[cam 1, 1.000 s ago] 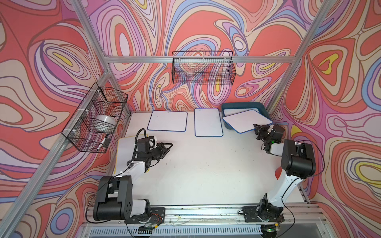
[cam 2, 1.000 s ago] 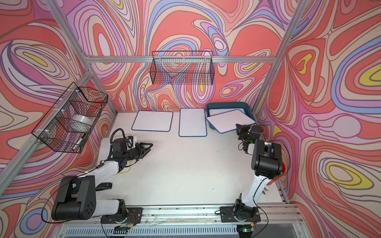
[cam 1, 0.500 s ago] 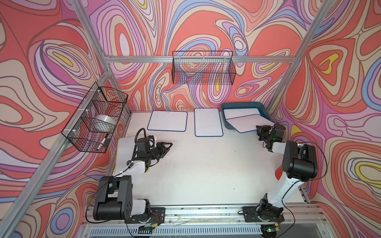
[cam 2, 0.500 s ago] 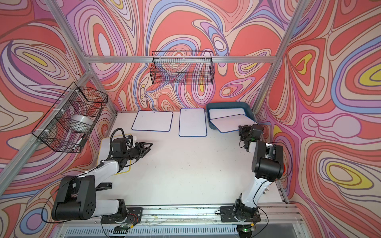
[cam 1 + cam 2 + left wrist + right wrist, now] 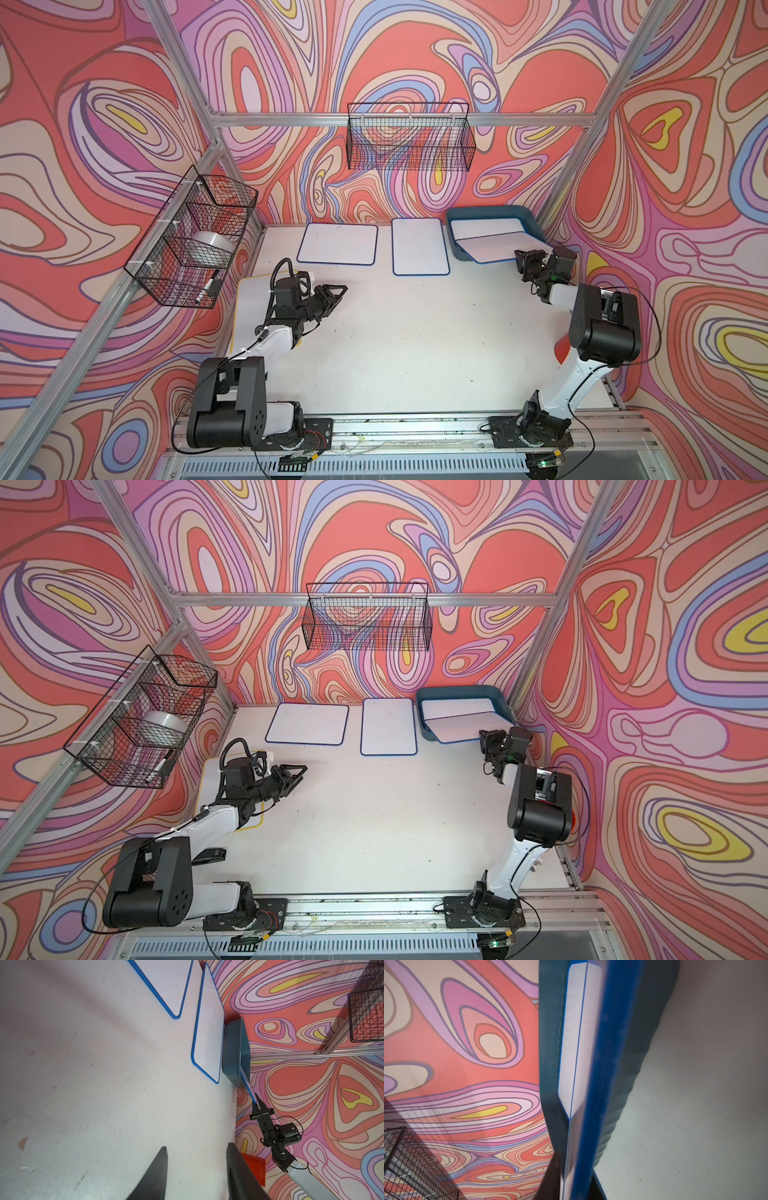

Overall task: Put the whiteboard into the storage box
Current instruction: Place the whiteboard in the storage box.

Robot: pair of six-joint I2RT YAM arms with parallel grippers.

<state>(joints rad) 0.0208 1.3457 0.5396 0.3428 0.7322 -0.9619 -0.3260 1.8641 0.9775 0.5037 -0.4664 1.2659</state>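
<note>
**A:** How do the arms stand?

**B:** The right arm rises from the front rail with its elbow high. Its forearm reaches toward the back right corner, so the right gripper (image 5: 520, 258) sits just at the near rim of the storage box (image 5: 490, 210). The left arm lies low over a yellow-edged board (image 5: 249, 320). The left gripper (image 5: 338, 292) points toward the middle of the surface (image 5: 415, 340).

**A:** What differs from a second ago?

**B:** The whiteboard (image 5: 498, 248). It lay skewed across the top of the box and hid most of the inside. Now its far edge has sunk lower into the box, and more of the lower board (image 5: 486, 227) shows behind it. The left arm has not shifted.

**A:** So where is the whiteboard?

**B:** It is tilted. Its far edge is down inside the box, over the lower board, though I cannot tell whether the two touch. Its near edge stands raised past the box's front rim, at the right gripper.

**A:** And the jaws?

**B:** The right jaws lie one on each face of that near edge. In the right wrist view a dark finger (image 5: 552, 1176) sits tight against the white face, but they are opening to let go of the whiteboard. The left jaws stand apart with only bare surface between them. They hold and touch nothing.
</note>
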